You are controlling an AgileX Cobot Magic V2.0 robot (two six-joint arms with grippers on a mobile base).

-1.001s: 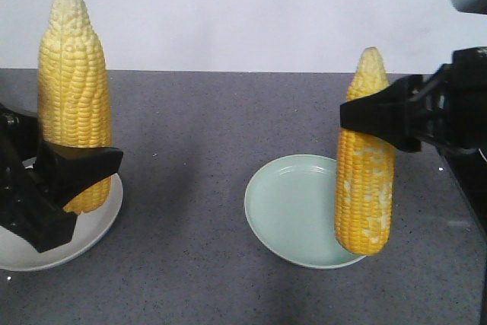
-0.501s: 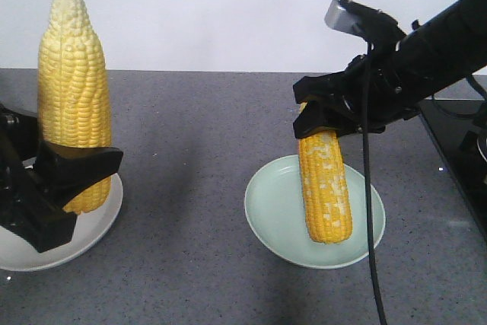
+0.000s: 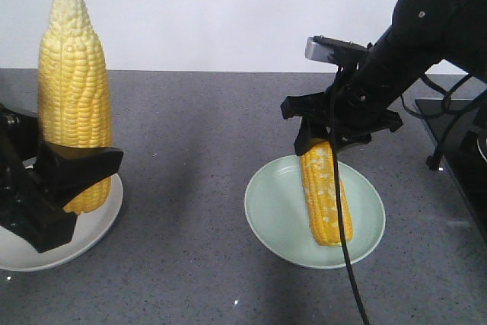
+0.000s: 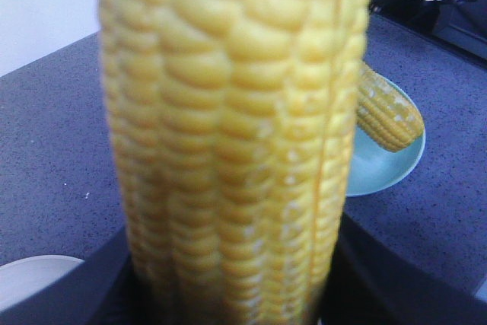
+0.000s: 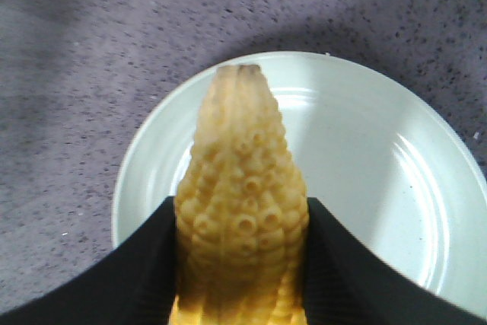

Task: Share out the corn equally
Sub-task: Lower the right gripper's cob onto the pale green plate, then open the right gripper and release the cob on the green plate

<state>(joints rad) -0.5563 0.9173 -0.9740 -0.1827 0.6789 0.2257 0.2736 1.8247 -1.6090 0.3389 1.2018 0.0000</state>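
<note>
Right pincer grips a yellow kernelled corn cob slanted over the pale green plate; open only once it rests flat. Left pincer clamps another upright cob above the white plate.

The left hand sits low at the near left, its black fingers clamped on an upright corn cob. The right arm reaches in from the right, elbow high, its hand angled downward, gripping a tilted cob.

Grey countertop with 2 plates
</note>
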